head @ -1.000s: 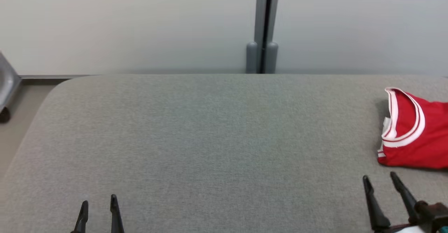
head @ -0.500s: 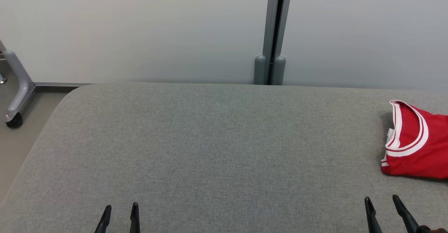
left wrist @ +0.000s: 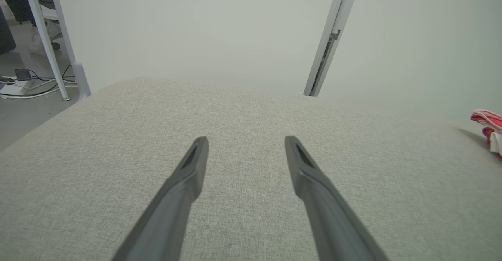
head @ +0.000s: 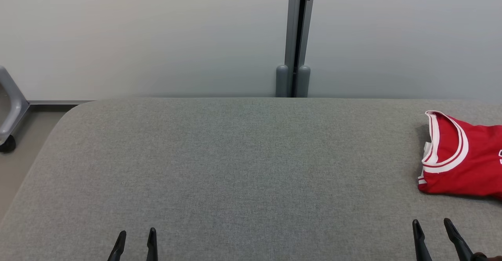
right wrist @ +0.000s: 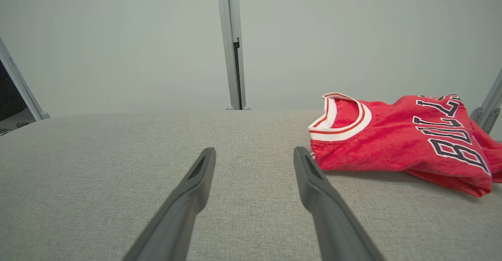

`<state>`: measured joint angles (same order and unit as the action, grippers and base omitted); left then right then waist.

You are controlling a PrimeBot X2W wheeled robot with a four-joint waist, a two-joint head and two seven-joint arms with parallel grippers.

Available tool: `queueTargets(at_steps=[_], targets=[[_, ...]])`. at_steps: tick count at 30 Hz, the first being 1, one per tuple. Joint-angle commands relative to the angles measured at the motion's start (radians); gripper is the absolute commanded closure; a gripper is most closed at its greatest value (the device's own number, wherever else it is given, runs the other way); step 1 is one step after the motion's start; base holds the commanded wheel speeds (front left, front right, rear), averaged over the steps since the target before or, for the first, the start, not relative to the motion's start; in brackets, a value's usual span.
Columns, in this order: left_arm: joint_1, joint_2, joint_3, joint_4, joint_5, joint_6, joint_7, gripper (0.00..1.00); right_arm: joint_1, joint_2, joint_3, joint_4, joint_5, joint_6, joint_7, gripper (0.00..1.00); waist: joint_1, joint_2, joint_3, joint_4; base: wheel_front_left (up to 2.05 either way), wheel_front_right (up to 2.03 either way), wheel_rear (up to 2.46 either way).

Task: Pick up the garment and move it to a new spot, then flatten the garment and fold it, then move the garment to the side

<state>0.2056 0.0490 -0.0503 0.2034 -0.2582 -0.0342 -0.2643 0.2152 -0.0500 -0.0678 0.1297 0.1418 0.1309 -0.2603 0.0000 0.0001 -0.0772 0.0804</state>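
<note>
The garment [head: 464, 161] is a red jersey with white neck trim and dark lettering, lying folded at the right edge of the grey padded table [head: 235, 167]. In the right wrist view the garment [right wrist: 400, 139] lies just ahead and to the right of my right gripper [right wrist: 253, 151], which stands open and empty. That right gripper [head: 431, 223] shows at the lower right of the head view, short of the jersey. My left gripper [head: 135, 233] is open and empty at the lower left, far from the jersey; its wrist view catches the garment's edge [left wrist: 490, 129] at far right.
Pale wall panels with a grey vertical post [head: 295, 37] stand behind the table. A grey frame leg on a castor [head: 10, 116] is on the floor at far left. Cables [left wrist: 27, 84] lie on the floor in the left wrist view.
Both grippers have drawn back toward the bottom edge, the right one away from the jersey. The camera has shifted, so the scene sits a little lower and wider.
</note>
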Motion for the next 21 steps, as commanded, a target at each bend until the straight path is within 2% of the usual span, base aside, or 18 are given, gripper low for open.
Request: queueTargets(at_steps=[1, 11, 12, 16, 21], targets=[[-0.003, 0.004, 0.0, 0.002, -0.001, -0.005, 0.001, 0.0, 0.009, -0.003, -0.004, -0.001, 0.006, 0.0, -0.006, 0.0, 0.0, -0.0001, -0.001, -0.001, 0.0, 0.0, 0.0], [-0.008, 0.004, -0.008, 0.018, -0.013, -0.02, 0.001, 0.0, 0.011, -0.003, -0.001, 0.006, 0.008, 0.0, -0.006, 0.0, 0.0, -0.0001, -0.005, -0.015, 0.0, 0.0, 0.0], [0.0, 0.0, -0.009, 0.02, -0.014, -0.019, 0.0, 1.0, 0.001, 0.0, 0.002, 0.005, 0.007, 0.0, 0.0, 1.0, 0.0, -0.0001, -0.005, -0.015, 0.0, 0.0, 0.0], [0.015, -0.008, -0.011, 0.052, -0.024, -0.019, 0.003, 1.0, 0.003, 0.012, 0.008, 0.038, 0.015, 0.0, 0.007, 1.0, 0.0, -0.0001, -0.004, -0.016, 0.0, 0.0, 0.0], [-0.011, -0.007, 0.003, 0.053, -0.117, -0.025, 0.031, 1.0, -0.022, 0.011, 0.003, 0.045, 0.118, 0.0, 0.034, 1.0, 0.0, -0.0001, -0.001, -0.018, 0.0, 0.0, 0.0]])
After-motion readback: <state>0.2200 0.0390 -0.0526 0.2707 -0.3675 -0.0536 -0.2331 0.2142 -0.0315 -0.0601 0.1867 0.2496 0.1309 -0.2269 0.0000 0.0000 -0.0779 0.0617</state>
